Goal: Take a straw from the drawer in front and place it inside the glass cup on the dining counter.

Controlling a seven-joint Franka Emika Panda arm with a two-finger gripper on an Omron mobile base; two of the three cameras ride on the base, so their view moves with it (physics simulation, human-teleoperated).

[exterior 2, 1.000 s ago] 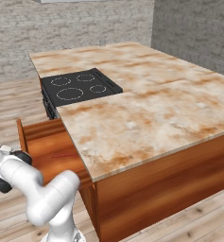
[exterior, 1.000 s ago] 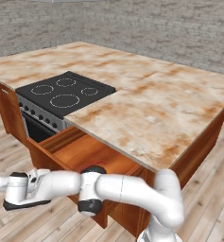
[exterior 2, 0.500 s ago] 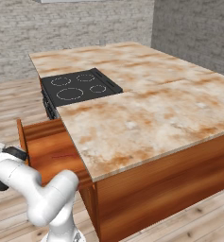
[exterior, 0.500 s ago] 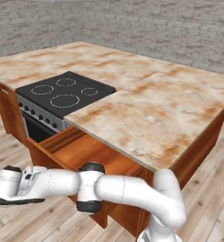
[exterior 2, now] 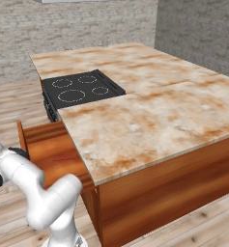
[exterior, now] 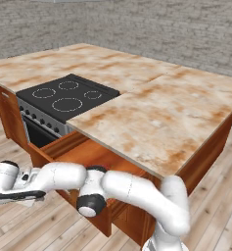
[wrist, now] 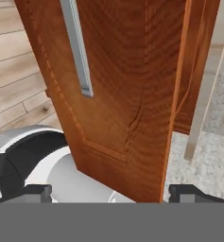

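Note:
The drawer [exterior 2: 48, 149] stands pulled out from under the dining counter [exterior 2: 150, 120], its wooden inside showing [exterior: 90, 153]. A thin red straw [exterior 2: 63, 158] lies on the drawer floor. My gripper [exterior: 27, 195] hangs low at the far left, just outside the drawer front, and faces it. In the hand view the drawer front [wrist: 118, 94] with its silver bar handle [wrist: 78, 47] is close ahead. The gripper [wrist: 116, 194] is open there, with a dark fingertip at each side and nothing between them. The glass cup is out of view.
A black glass cooktop [exterior: 68, 95] is set into the counter left of the drawer, with the oven front [exterior: 41, 130] below it. Wooden plank floor [exterior: 19, 225] surrounds the island. A grey brick wall [exterior: 137, 29] runs behind.
The hand has drifted slightly left and away from the drawer front, and the jaws have spread a touch wider. The drawer has stayed open.

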